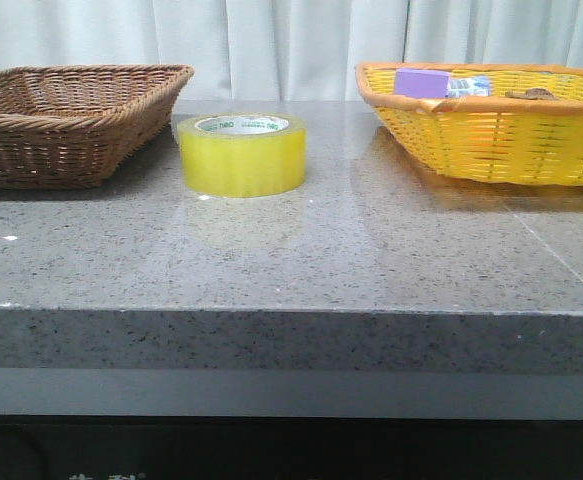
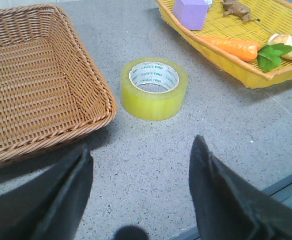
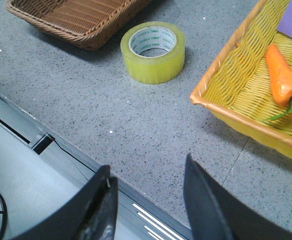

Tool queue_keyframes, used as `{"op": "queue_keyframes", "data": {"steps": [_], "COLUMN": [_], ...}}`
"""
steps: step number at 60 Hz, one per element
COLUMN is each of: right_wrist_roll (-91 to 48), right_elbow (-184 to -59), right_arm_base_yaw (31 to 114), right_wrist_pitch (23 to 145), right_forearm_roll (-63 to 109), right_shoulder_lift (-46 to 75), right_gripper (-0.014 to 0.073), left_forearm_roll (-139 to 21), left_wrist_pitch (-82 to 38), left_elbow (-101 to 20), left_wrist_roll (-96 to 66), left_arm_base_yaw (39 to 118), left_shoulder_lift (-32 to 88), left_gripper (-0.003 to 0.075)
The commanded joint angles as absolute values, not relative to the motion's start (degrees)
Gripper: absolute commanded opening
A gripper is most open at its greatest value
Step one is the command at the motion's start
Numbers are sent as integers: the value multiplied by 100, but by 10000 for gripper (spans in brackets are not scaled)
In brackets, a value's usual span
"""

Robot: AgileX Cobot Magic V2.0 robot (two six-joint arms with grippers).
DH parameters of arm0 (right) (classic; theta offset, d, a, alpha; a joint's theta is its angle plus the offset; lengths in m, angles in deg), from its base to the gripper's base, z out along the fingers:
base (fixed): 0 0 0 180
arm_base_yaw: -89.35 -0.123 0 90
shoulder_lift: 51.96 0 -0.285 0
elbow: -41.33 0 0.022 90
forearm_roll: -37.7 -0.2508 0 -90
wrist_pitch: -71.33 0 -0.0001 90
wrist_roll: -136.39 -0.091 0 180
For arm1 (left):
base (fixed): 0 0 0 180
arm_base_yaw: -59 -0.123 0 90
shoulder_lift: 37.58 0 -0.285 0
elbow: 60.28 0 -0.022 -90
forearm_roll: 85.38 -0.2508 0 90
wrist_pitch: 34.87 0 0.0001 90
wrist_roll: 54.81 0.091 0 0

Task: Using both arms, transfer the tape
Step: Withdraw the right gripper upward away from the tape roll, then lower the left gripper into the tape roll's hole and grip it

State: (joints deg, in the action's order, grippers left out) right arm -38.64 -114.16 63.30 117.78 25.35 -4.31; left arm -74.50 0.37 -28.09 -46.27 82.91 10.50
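Note:
The tape (image 1: pixel 242 153), a wide translucent yellow roll with a white core printed in green, lies flat on the grey stone table between two baskets. It also shows in the left wrist view (image 2: pixel 154 88) and in the right wrist view (image 3: pixel 153 51). My left gripper (image 2: pixel 141 150) is open and empty, held above the table near its front edge, well short of the tape. My right gripper (image 3: pixel 147 167) is open and empty, over the table's front edge, also apart from the tape. Neither arm shows in the front view.
An empty brown wicker basket (image 1: pixel 66 120) stands left of the tape. A yellow basket (image 1: pixel 491 125) on the right holds a purple box (image 1: pixel 423 82), a carrot (image 2: pixel 231 46) and other items. The table's front edge (image 1: pixel 291 312) is near both grippers.

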Motion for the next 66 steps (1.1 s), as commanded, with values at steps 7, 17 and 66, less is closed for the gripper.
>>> {"op": "queue_keyframes", "data": {"steps": [7,17,66], "right_wrist_roll": [-3855,-3855,-3855], "right_elbow": [-11490,-11490,-11490], "right_arm_base_yaw": [6348,6348,6348], "right_wrist_pitch": [11348,11421,11421], "right_forearm_roll": [2441,2435,2435], "right_shoulder_lift": [-611,-591,-591], "right_gripper": [348,348,348], "left_forearm_roll": [-7348,-7348,-7359], "left_wrist_pitch": [-285,276,1881], "left_elbow": [-3255,-4063,-8001], "left_wrist_roll": [-4191,-3954,-3124], "left_arm_base_yaw": [8331,8331,8345], "left_shoulder_lift": [1562,2244,6602], "left_gripper": [420,420,420]}}
